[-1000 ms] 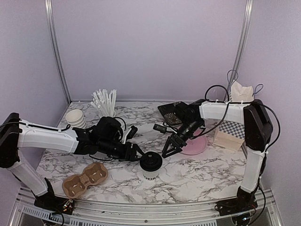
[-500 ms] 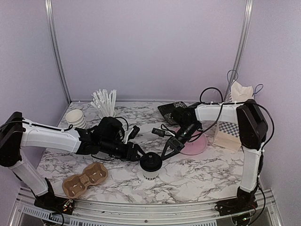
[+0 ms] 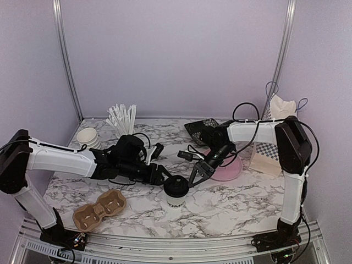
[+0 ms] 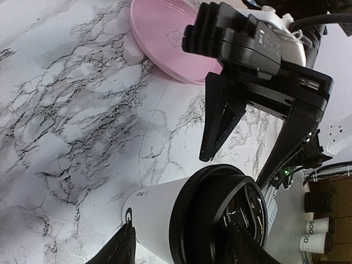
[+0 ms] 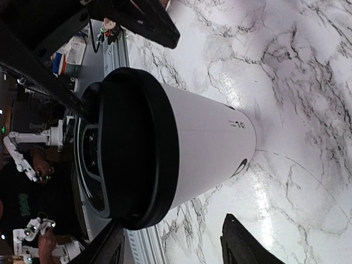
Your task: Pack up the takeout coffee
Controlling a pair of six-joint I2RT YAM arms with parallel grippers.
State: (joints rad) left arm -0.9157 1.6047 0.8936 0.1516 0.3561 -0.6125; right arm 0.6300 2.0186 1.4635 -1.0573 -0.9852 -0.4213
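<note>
One takeout coffee (image 3: 176, 193), a white cup with black lid and black lettering, stands upright on the marble table (image 3: 231, 203). My left gripper (image 3: 163, 179) reaches its lid from the left and my right gripper (image 3: 193, 177) from the right. In the left wrist view the coffee (image 4: 159, 220) lies between my open left gripper (image 4: 181, 231); one finger crosses the lid, the other stands off the cup wall. The right gripper (image 4: 235, 170) hangs just beyond. In the right wrist view the coffee (image 5: 203, 137) sits above my open right gripper (image 5: 173, 220); one fingertip (image 5: 236, 236) is clear of it.
A brown cardboard cup carrier (image 3: 100, 209) lies front left. A pink plate (image 3: 228, 170) sits under the right arm. Stacked plain cups (image 3: 89, 137), a cup of white straws (image 3: 124, 120), a black mesh basket (image 3: 201, 129) and a checkered bag (image 3: 269, 155) line the back.
My right gripper has stayed by the lid and narrowed its jaws. The left gripper has crept closer. Black lettering now shows on the cup's front.
</note>
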